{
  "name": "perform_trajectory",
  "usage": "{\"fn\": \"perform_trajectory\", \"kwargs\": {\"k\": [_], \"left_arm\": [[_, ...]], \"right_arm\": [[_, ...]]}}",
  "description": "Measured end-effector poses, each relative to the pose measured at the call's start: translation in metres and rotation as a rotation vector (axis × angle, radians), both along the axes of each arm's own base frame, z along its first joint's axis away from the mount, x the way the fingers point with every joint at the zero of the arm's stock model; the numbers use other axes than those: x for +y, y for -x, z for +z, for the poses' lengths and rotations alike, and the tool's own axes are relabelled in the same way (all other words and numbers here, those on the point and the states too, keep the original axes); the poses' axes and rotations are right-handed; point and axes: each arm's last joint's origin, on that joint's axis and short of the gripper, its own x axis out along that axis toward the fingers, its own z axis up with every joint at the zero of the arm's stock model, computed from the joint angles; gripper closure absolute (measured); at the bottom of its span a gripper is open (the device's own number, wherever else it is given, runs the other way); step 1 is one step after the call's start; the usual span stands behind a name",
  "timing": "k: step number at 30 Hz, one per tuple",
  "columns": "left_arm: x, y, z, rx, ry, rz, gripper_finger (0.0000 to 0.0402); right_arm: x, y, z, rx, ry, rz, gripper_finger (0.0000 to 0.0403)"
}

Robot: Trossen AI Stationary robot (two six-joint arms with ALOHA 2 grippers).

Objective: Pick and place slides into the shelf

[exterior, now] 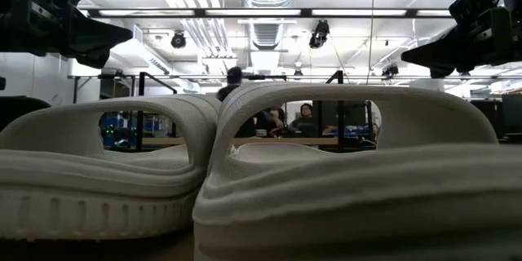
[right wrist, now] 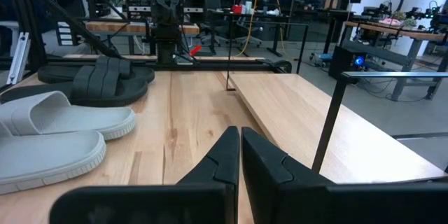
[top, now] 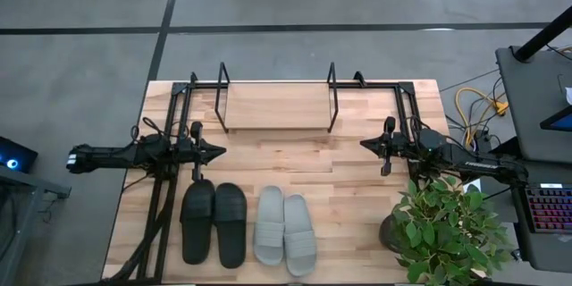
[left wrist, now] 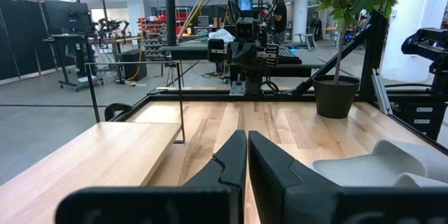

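**A:** We see the left end effector (top: pixel 217 151) poised above the desk (top: pixel 357 223), its two fingers pressed together on nothing, tip aimed toward the middle. Why parked there?

**B:** We read it as a waiting pose. The right end effector (top: pixel 366 144) mirrors it from the opposite side, fingers likewise closed and empty, so both arms face each other across the bare boards with the work lying between and below them.

**A:** And the slides?

**B:** All four sit in a row along the near edge of the desk: the black pair (top: pixel 214 223) just beneath the left end effector, the grey pair (top: pixel 285 230) beside it toward the centre, soles down and straps up. We think that row is laid out with the black pair on the left arm's half and the grey pair about the middle.

**A:** The shelf?

**B:** The shelf (top: pixel 277 107) stands at the far edge, well apart from the slides, its wooden board bare between the black wire uprights. Nothing has been placed yet, in our judgement.

**A:** Anything crowding the right arm?

**B:** A potted plant (top: pixel 447 228) stands at the near right corner, its leaves close under that arm; we would watch it there.
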Motion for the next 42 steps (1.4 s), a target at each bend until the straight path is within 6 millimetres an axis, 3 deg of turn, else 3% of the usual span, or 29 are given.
{"fn": "perform_trajectory", "kwargs": {"k": [42], "left_arm": [[0.0000, 0.0000, 0.0000, 0.000, 0.000, 0.000, 0.0402]], "right_arm": [[-0.0001, 0.0000, 0.0000, 0.006, 0.032, 0.001, 0.0394]]}}
